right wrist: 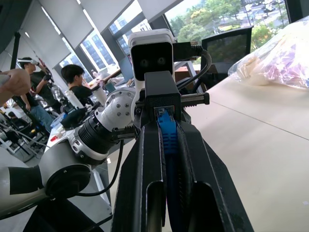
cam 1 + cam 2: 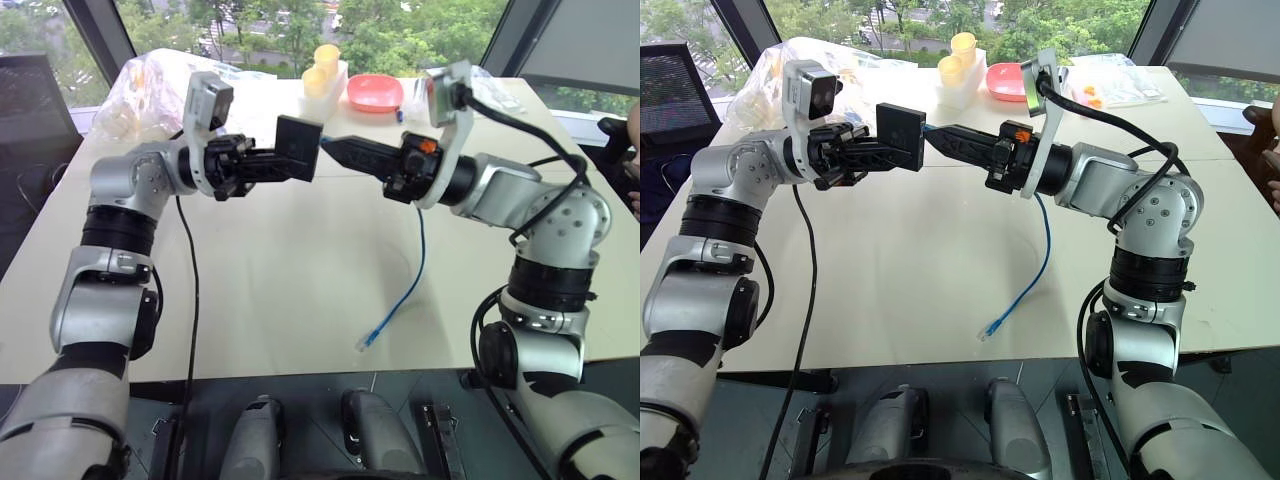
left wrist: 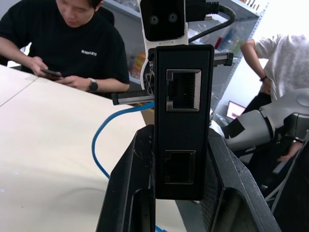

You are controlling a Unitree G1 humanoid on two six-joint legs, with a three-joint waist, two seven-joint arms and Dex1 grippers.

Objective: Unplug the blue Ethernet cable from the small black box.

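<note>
Left claw [image 2: 272, 165] is clamped on the box [image 2: 298, 148], holding it up above the table [image 2: 280, 270], its two fingers [image 3: 130, 193] pressed against the box's sides. Right claw [image 2: 335, 150] comes in from the opposite side, tips right at the box, pinched on the cable [image 1: 167, 133] just behind its plug, which sits at the box's port. From that claw the cable drops away behind the right wrist, hangs down to the table and runs toward the near edge, where its free plug [image 2: 366, 341] lies flat. Further back on the table: a pink bowl [image 2: 375, 92], yellow cups [image 2: 321, 68] and a plastic bag [image 2: 145, 85]. People sit and stand beyond the table in the wrist views.
</note>
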